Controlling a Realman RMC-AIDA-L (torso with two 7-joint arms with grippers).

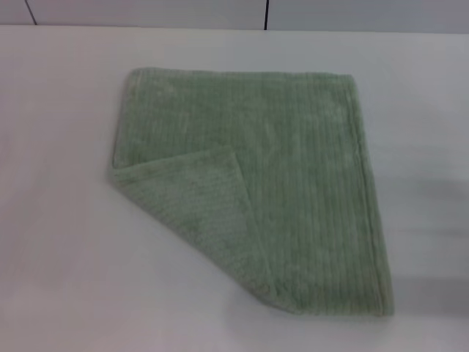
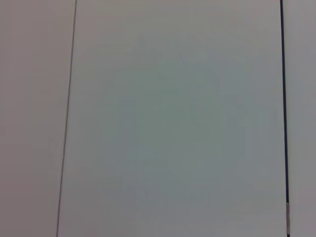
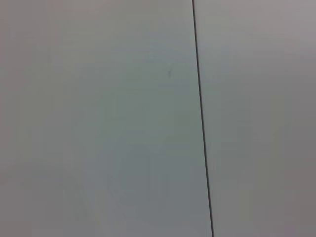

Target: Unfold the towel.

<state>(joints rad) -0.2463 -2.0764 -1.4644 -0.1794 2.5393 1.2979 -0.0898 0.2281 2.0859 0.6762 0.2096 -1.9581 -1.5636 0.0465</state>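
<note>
The pale sage-green towel (image 1: 293, 176) lies flat on the white table (image 1: 58, 257), in the middle of the head view. Its near left corner is folded over onto the cloth as a triangular flap (image 1: 194, 213), ribbed side up, with the tip pointing toward the towel's middle. The other three corners lie flat. Neither gripper shows in any view. Both wrist views show only pale panels with thin dark seams, and no towel.
The table's far edge meets a pale wall with dark vertical seams (image 1: 266, 13). Bare white tabletop surrounds the towel on all sides. A faint grey shadow (image 1: 440, 220) lies on the table at the right.
</note>
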